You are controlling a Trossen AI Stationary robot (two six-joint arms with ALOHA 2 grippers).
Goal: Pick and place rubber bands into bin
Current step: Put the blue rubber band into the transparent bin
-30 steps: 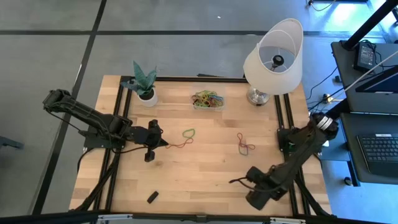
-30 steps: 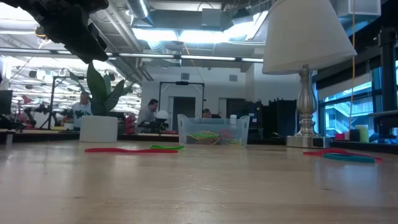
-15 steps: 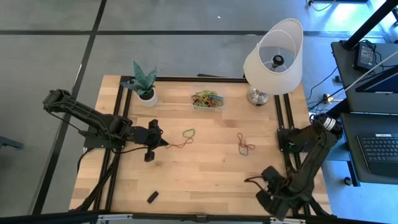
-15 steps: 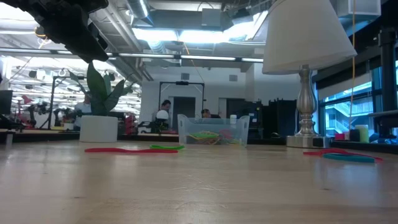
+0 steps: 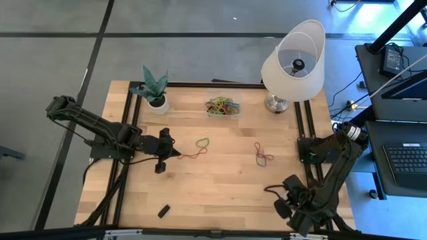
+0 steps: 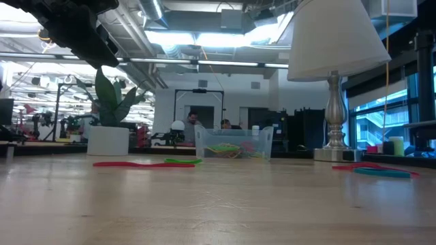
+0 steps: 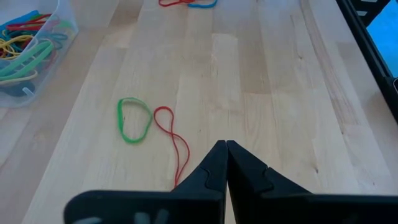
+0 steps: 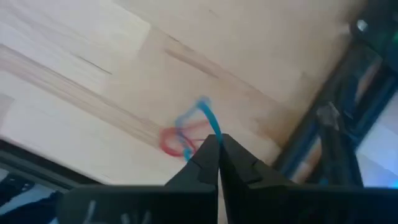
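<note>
No writing shows — rubber bands, thin green and red loops, lie mid-frame; both grippers — left gripper, right gripper — closed, empty.

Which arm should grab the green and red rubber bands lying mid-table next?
Probably the left. Its hand, shut and empty, sits right beside the thin red rubber band and green loop. The right hand, also shut, hangs at the table's near right edge, farther off.

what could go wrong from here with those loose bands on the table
The left tool is shut beside the red band, whose loop touches the green band; a grab might drag both or miss the flat loop. The right tool sits not far from the red and blue bands, near the table edge.
</note>
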